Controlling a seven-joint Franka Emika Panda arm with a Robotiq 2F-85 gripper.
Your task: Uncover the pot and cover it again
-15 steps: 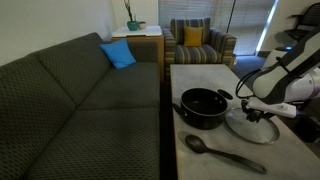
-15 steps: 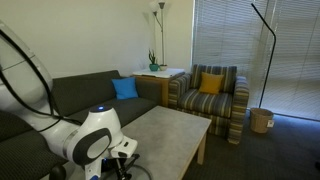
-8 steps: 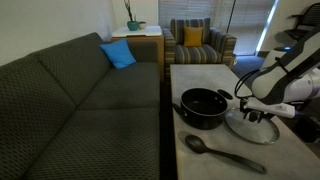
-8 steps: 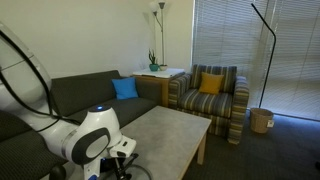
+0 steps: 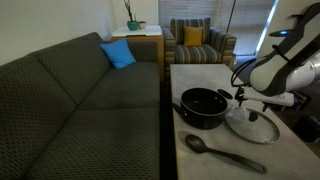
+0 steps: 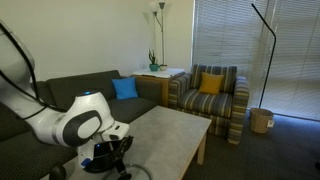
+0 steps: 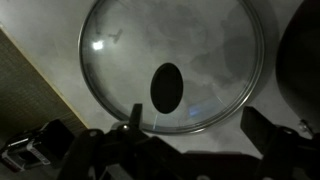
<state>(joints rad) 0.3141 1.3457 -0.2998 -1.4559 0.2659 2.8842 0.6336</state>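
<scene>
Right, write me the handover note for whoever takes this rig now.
Gripper: open, holding nothing, hovering above the lid.
Pot: on the table, uncovered.
Glass lid: lying flat on the table beside the pot, knob up.
Done: pot uncovered, lid set down.
Left: grip the knob, lift the lid, set it back on the pot.

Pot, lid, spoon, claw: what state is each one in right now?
Pot: uncovered, upright on the table.
Lid: off the pot, lying flat on the table beside it, knob up.
Spoon: lying flat on the table, apart from the pot and lid.
Claw: open, above the lid, holding nothing.
</scene>
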